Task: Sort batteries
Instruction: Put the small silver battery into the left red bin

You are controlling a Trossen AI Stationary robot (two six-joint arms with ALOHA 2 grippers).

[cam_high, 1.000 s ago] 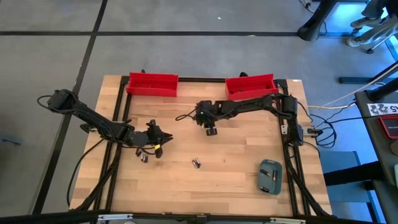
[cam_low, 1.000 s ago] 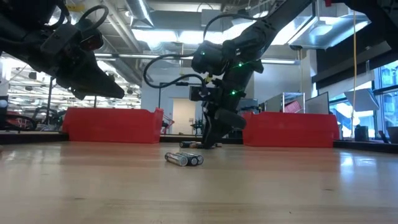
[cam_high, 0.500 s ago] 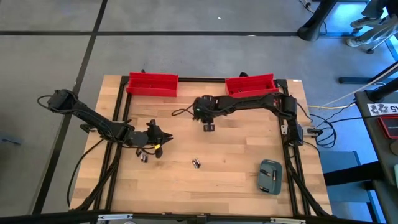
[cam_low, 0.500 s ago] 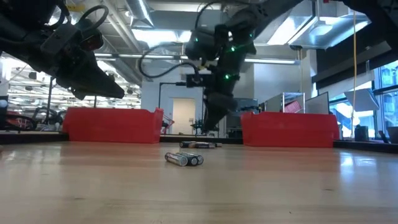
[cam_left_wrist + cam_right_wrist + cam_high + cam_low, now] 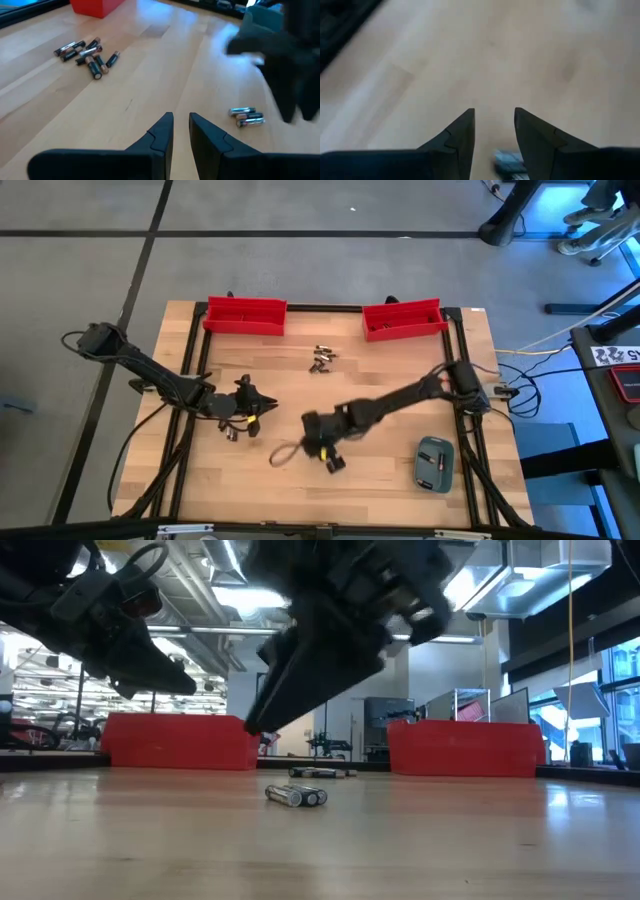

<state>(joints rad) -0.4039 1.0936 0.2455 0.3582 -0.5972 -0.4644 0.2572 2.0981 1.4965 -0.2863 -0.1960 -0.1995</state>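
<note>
Batteries, three small silver-and-dark cylinders (image 5: 296,796), lie mid-table beneath my right gripper (image 5: 493,134), jaws open and empty. I should descend squarely astride one. My left gripper (image 5: 180,131) waits nearby, jaws nearly closed, empty.

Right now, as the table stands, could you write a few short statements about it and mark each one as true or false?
1. A cluster of batteries lies on the table between the two red bins. True.
2. The grey-blue case sits inside a red bin. False: it lies on the bare wood near the table's front right corner.
3. The right end effector grips a battery. False: its fingers stand apart with nothing between them.
4. Three batteries lie side by side on the wood. True.
5. The left end effector rests inside a red bin. False: it hangs above the table's left part, empty.
</note>
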